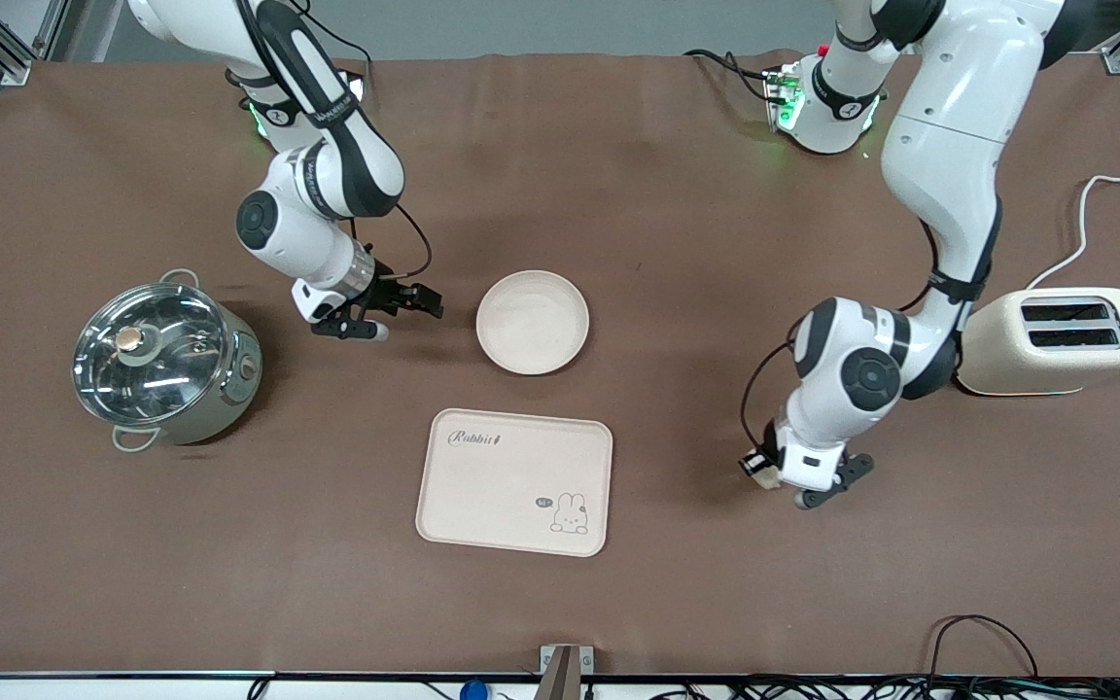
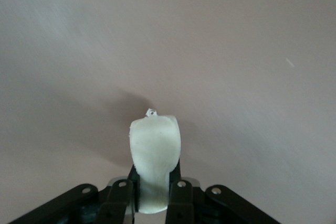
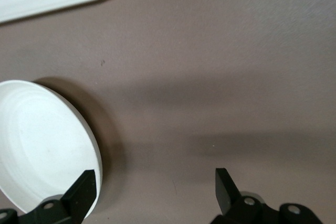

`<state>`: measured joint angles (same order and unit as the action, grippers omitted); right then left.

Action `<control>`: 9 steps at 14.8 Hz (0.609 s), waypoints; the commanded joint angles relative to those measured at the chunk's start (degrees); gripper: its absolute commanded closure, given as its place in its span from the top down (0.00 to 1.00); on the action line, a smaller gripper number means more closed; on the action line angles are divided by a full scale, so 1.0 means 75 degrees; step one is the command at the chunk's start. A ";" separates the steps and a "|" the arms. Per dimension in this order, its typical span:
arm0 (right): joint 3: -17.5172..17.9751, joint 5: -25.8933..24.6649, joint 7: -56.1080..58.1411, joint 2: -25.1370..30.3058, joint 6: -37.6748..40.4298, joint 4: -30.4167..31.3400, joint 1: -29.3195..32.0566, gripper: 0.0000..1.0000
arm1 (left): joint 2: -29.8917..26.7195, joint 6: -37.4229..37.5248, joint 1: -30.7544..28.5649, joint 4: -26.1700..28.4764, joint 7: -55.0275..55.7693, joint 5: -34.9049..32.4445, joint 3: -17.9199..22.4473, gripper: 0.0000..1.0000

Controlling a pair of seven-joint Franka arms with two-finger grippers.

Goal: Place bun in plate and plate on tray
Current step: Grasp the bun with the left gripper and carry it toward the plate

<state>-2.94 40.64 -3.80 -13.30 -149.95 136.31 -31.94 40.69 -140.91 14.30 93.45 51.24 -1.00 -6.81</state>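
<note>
Left wrist cam shows the bun pinched tight in the left gripper; front cam barely does. Right gripper hangs open just beside the plate, tray near. Pot & toaster sit at the table ends.

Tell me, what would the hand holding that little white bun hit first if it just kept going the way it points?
Probably only bare table. The left hand, shut on the bun, points at plain brown surface; its own view shows nothing else ahead, though how far off the table lies is unclear.
</note>
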 commanded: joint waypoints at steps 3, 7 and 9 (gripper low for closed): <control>-0.0053 0.0591 0.0002 -0.0161 -0.0034 -0.0057 -0.0497 1.00 | -0.0491 0.0424 0.1477 0.0044 0.2410 0.0064 -0.0052 0.24; -0.0053 0.0698 0.0002 -0.0441 -0.0525 -0.0081 -0.0931 1.00 | -0.0421 0.0424 0.2544 0.0044 0.4238 0.0122 -0.0088 0.24; -0.0053 0.0931 -0.0009 -0.0699 -0.0935 -0.0139 -0.1189 0.99 | -0.0421 0.0424 0.3001 0.0033 0.4896 0.0134 -0.0088 0.24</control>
<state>-2.95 44.45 -3.98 -16.12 -153.94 135.98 -38.60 37.84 -138.23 34.41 93.59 83.90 -1.00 -7.78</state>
